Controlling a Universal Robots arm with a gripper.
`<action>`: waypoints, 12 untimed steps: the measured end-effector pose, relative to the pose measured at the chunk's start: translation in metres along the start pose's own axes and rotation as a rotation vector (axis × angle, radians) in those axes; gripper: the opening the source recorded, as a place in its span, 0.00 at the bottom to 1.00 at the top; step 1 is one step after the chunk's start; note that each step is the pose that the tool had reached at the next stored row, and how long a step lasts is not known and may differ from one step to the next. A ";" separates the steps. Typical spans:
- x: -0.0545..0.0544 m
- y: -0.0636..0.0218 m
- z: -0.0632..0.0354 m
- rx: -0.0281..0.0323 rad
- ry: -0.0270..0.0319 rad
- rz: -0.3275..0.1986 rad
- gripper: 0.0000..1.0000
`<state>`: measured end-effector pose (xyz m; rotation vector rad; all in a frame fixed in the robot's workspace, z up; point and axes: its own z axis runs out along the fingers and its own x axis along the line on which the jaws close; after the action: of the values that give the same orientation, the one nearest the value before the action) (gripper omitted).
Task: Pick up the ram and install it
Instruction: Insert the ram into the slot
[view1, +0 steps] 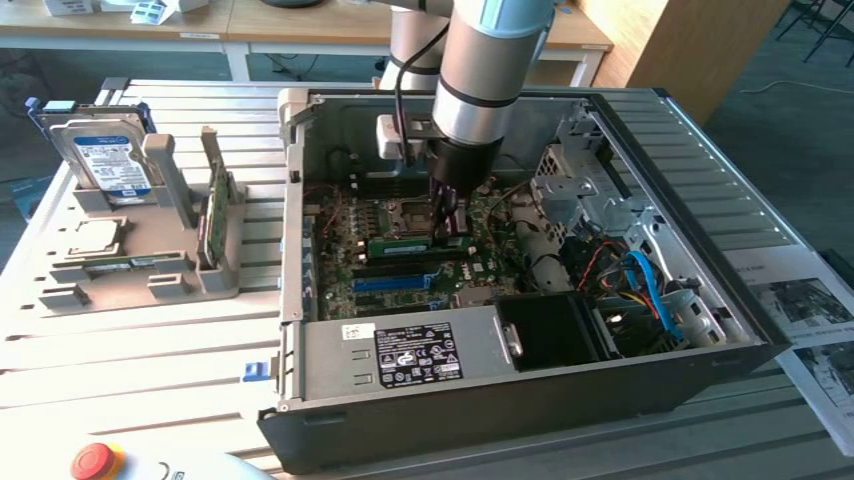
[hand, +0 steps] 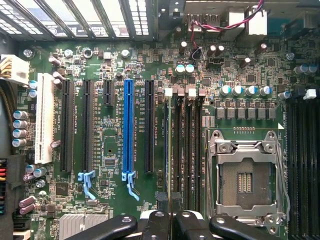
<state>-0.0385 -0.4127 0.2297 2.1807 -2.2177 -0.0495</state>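
The ram (view1: 400, 243) is a thin green stick lying along a memory slot on the motherboard (view1: 350, 225) inside the open computer case. My gripper (view1: 450, 232) reaches straight down into the case and is shut on the ram near one end. In the wrist view the ram (hand: 166, 145) is seen edge-on as a dark thin line. It runs away from my gripper (hand: 170, 201) over the first of several black memory slots (hand: 186, 150). I cannot tell whether it is fully seated.
The bright-blue slot (hand: 128, 130) and black expansion slots lie beside the memory slots, the open CPU socket (hand: 245, 175) on the other side. At the exterior view's left, a grey holder (view1: 147, 280) carries a hard drive (view1: 107, 160) and an upright green card (view1: 214, 205). A red button (view1: 94, 460) sits near the front.
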 end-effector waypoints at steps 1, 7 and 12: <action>0.000 0.0000 -0.0001 0.0001 -0.0003 0.000 0.12; 0.000 -0.0001 -0.0003 -0.0002 -0.0003 0.000 0.12; 0.000 -0.0007 -0.0004 -0.0084 -0.0001 0.000 0.12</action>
<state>-0.0378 -0.4129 0.2300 2.1764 -2.2134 -0.0588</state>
